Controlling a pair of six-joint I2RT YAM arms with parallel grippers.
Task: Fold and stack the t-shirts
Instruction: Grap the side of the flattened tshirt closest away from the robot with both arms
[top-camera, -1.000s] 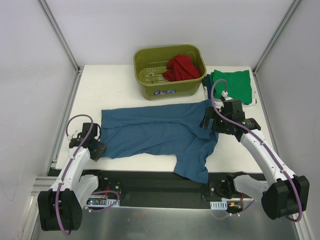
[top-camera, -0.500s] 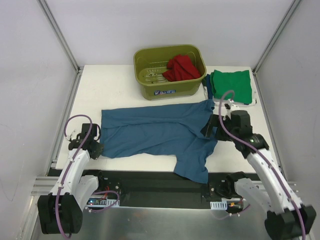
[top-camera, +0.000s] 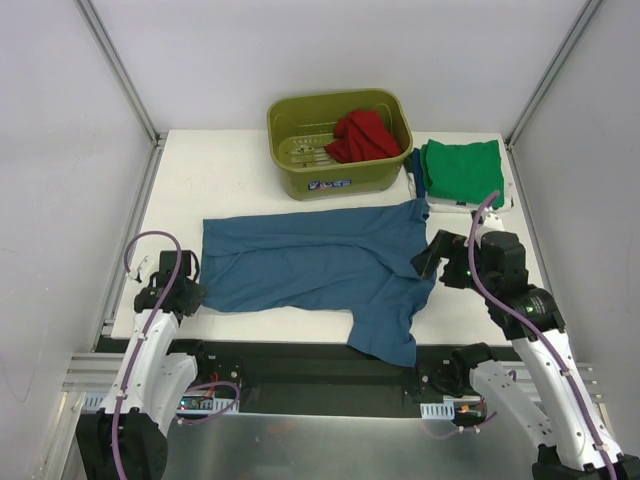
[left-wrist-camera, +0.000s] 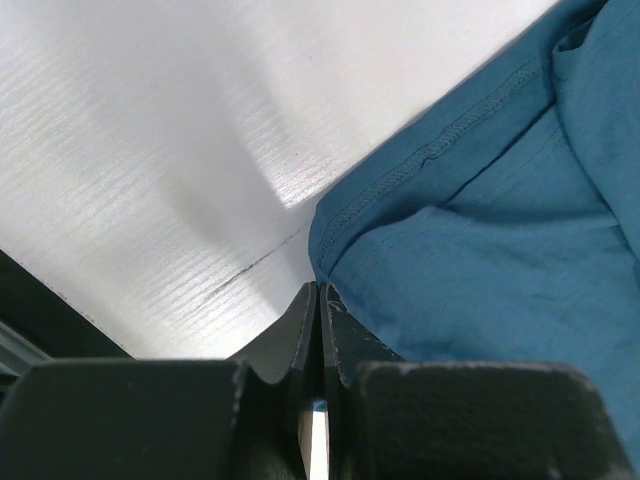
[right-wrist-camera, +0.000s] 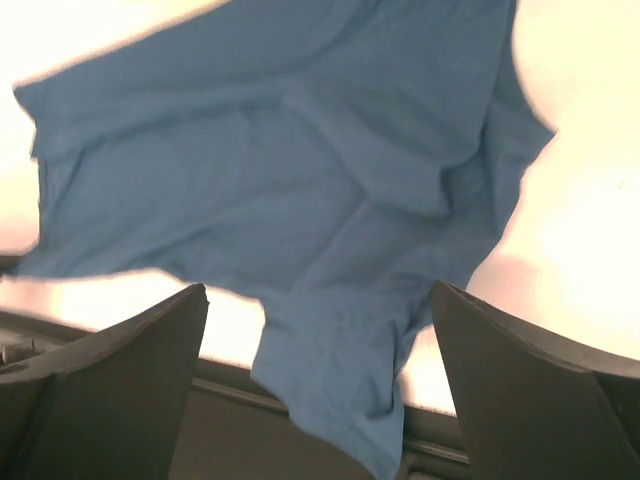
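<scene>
A teal-blue t-shirt lies spread across the table, with one part hanging over the near edge. My left gripper is shut at the shirt's near-left corner. In the left wrist view the closed tips pinch the hem of the teal cloth. My right gripper hovers open above the shirt's right side and holds nothing. Its wrist view looks down between the spread fingers at the shirt. A green t-shirt lies folded at the back right. A red t-shirt is bunched in the tub.
The olive-green tub stands at the back centre of the white table. A dark-blue edge shows beside the green shirt. Metal frame posts rise at both back corners. A black rail runs along the near edge.
My left gripper has closed at the shirt's corner. The right arm has drawn back to the right and toward the near edge, staying open.
</scene>
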